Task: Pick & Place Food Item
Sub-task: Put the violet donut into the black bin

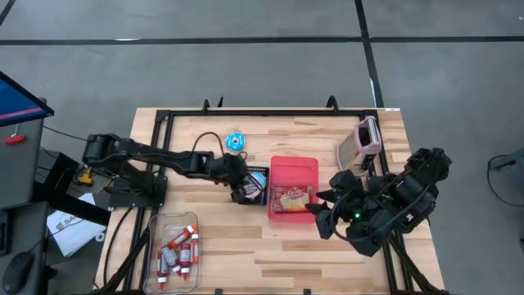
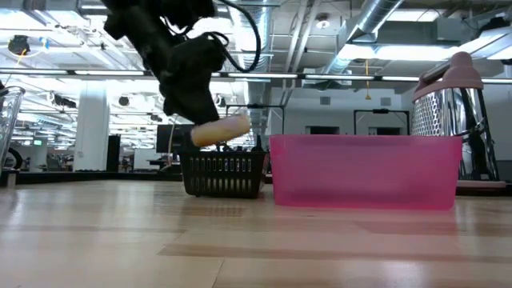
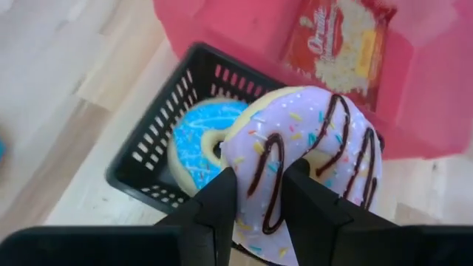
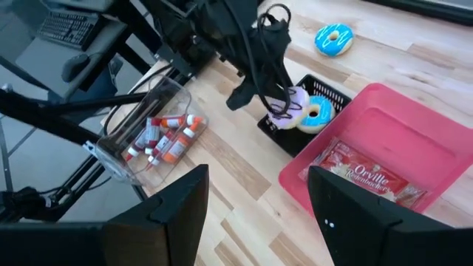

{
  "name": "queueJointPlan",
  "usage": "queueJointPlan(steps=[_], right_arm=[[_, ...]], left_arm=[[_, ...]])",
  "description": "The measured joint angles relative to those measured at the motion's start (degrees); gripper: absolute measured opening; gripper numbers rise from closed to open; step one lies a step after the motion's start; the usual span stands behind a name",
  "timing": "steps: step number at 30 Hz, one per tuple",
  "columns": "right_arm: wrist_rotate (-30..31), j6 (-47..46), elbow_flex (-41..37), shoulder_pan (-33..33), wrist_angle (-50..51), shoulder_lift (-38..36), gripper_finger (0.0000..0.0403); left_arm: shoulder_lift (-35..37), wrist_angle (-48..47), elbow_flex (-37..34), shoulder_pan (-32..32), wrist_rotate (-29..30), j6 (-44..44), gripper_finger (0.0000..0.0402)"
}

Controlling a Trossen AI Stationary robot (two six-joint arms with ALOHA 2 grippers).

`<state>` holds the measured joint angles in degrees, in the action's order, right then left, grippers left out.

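Two dark fingers (image 3: pixel 222 210) of the left gripper (image 3: pixel 255 203) pinch the rim of a lilac-frosted doughnut with chocolate stripes and sprinkles (image 3: pixel 310 159), one finger through its hole and the other outside the ring. That doughnut hangs tilted in the claw's grasp, just above the near edge of a small black plastic mesh basket (image 3: pixel 151 151). Directly beyond the fingertips, a blue-frosted doughnut (image 3: pixel 196 140) lies flat inside the basket. Past the basket, touching its far side, stands a pink plastic bin (image 1: pixel 293 188) holding a red packet of popcorn (image 3: pixel 344 44).

From above, the right gripper (image 1: pixel 326 209) waits at the bin's opposite side with its fingers spread apart and nothing between them. A second blue-frosted doughnut (image 1: pixel 236 141) lies on the wooden table (image 1: pixel 327 246), well apart from the left claw. A clear plastic box of white-capped red tubes (image 1: pixel 176 250) and a metal grater with a pink frame (image 1: pixel 362 141) also rest there.
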<state>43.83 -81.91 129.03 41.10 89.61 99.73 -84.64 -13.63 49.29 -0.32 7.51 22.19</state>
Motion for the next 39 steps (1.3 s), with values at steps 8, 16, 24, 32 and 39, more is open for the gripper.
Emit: queueJointPlan(steps=[8,16,24,32,39], right_arm=[[-0.41,-0.01,0.00,-0.02,0.42,-0.59,0.0223],[-0.44,0.68,-0.02,0.02,0.44,-0.78,0.0223],[-0.43,1.31,-0.02,0.00,0.41,-0.80,0.0223],[-0.43,1.31,-0.02,0.00,0.41,-0.80,0.0223],[-0.43,1.29,-0.02,0.00,0.41,-0.80,0.0223]], left_arm=[[-6.83,-0.03,3.24,-0.07,-0.23,-3.85,0.0099],[-9.59,-1.05,5.50,-0.07,0.22,-5.71,0.0099],[-10.77,-3.05,6.06,-0.33,1.33,-7.69,0.0099],[-10.76,-3.88,6.06,-0.48,2.69,-9.98,0.0099],[-10.76,-2.91,6.06,-0.71,2.73,-9.98,0.0099]])
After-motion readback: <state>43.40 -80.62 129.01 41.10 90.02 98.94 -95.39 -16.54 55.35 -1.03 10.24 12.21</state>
